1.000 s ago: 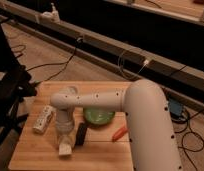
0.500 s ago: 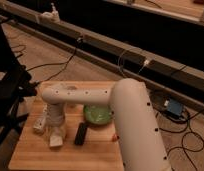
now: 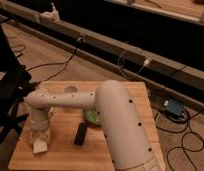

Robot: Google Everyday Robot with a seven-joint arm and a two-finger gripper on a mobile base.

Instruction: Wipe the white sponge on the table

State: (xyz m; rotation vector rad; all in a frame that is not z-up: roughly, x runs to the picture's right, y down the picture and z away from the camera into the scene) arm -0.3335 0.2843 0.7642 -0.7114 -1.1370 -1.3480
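White sponge [image 3: 40,146] sits at 8 o'clock on the table [image 3: 65,157], clenched in your gripper [image 3: 40,138] and pressed to the wood. Wiping looks underway; you've got the stretch toward 3 o'clock left.

- Wooden table [image 3: 65,159], carrying a black bar [image 3: 81,133].
- Green bowl [image 3: 90,118]: just behind the bar.
- White sponge [image 3: 40,147]: left of the bar, flat on the wood, clamped by the gripper [image 3: 40,140].

- No text, label, brand or number can be read on anything.
- gripper [image 3: 39,138] low at near-left part of the table [image 3: 131,93], clamped on the white sponge [image 3: 40,147].
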